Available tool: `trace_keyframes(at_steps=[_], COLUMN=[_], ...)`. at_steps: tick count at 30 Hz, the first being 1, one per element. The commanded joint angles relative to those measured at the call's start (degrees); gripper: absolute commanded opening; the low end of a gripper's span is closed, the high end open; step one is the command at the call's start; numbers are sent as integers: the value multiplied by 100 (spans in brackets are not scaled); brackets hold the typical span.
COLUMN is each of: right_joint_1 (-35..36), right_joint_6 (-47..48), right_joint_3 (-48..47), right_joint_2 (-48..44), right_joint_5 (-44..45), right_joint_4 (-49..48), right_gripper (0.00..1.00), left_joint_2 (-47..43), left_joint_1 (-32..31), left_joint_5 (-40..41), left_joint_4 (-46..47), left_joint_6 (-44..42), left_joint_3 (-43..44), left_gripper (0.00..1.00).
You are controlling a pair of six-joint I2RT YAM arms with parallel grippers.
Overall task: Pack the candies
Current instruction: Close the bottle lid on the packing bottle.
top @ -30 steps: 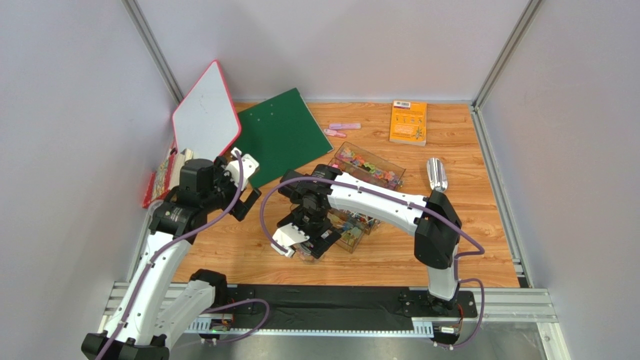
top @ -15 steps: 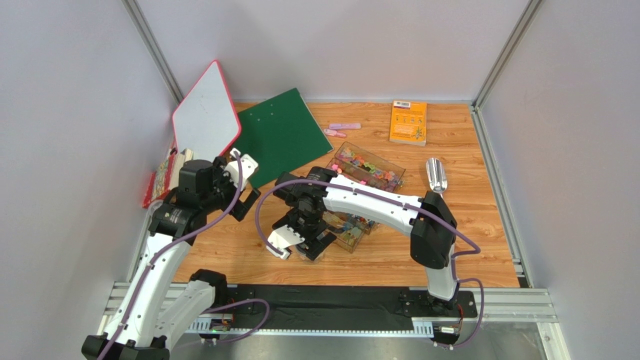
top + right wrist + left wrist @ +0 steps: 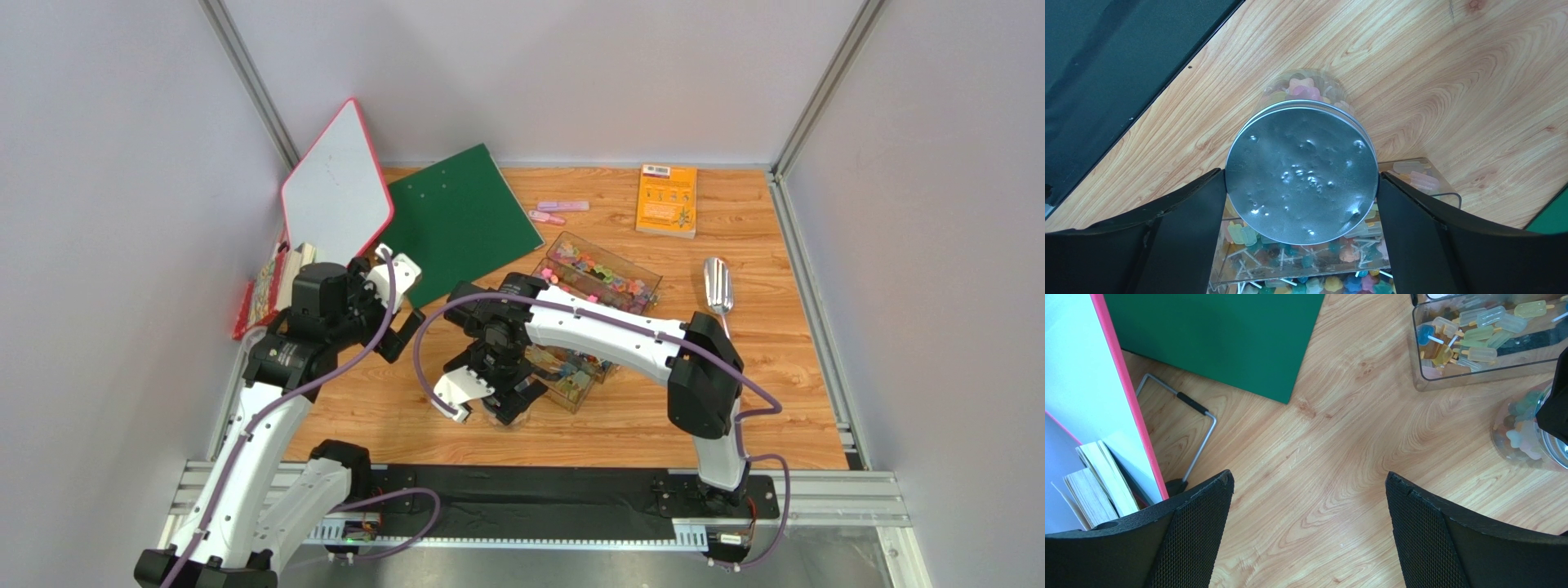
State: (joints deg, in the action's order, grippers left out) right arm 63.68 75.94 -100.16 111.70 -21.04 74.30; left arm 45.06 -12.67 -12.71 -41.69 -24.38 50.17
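Note:
The candies fill two clear boxes, one far (image 3: 601,272) and one near (image 3: 572,371), and a small clear jar with a silver lid (image 3: 1301,171). My right gripper (image 3: 1301,177) is shut on the jar's lid, one finger on each side. The jar is tilted just in front of the near box (image 3: 1303,260). From above, the right gripper (image 3: 499,402) is at the table's middle front. My left gripper (image 3: 1309,484) is open and empty over bare wood, left of the jar (image 3: 1527,425) and a candy box (image 3: 1487,337). From above, the left gripper (image 3: 390,316) is at the left.
A metal scoop (image 3: 715,284) lies at the right. An orange booklet (image 3: 669,199) and pale pink strips (image 3: 558,211) lie at the back. A green clipboard (image 3: 460,221) and a red-edged white board (image 3: 334,184) stand at the back left, with books (image 3: 1097,490) beside them.
My right gripper has shifted slightly left with the jar. The left arm has not moved.

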Motion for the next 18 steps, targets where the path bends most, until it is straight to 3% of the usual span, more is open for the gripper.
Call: trace_keyframes(at_steps=[1, 18], right_joint_1=[-22, -251], right_joint_6=[-220, -747], right_joint_3=[-180, 14], right_joint_2=[36, 71], right_joint_5=[-146, -462], right_joint_4=[-179, -478], right_gripper=[86, 88], left_joint_2=[-50, 82], left_joint_1=[36, 36], left_joint_5=[-109, -311], left_joint_4=[144, 100], left_joint_6=[48, 127], left_joint_3=[-25, 72], left_gripper=[98, 98])
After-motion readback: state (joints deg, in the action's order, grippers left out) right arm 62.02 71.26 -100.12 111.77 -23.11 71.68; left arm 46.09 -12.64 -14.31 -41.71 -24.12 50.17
